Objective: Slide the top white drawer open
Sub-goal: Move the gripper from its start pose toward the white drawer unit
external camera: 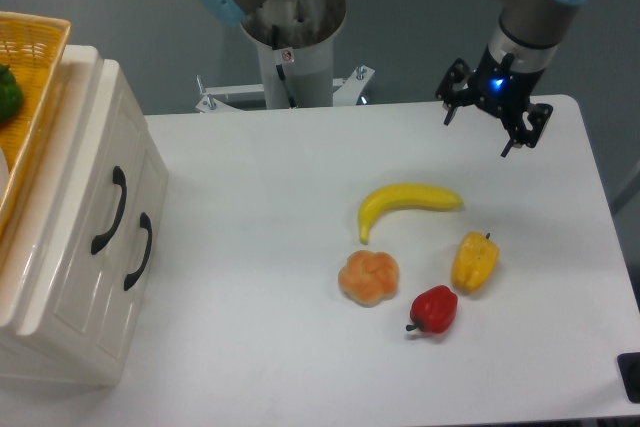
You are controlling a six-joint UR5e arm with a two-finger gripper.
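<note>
Fixed camera, looking down on a white table [270, 347]. Far right: gripper [482, 133], fingers spread apart and holding nothing, hanging above the table's far edge under the arm's wrist. Left edge: cream-white cabinet [75, 247] with two drawers, both shut flush. The top white drawer [100, 162] has its curved black handle [110, 210] on the panelled front; lower drawer [115, 292], with its own black handle [140, 250], sits just below it, nearer the table top. The top white drawer lies well apart from the gripper, across the table to the left and nearer. On the cabinet top: yellow wicker basket [40, 57] with something green inside. Between cabinet and gripper, middle-right of table: banana [408, 202], orange pastry-like lump [368, 277], yellow pepper [475, 261], red pepper [433, 309].
</note>
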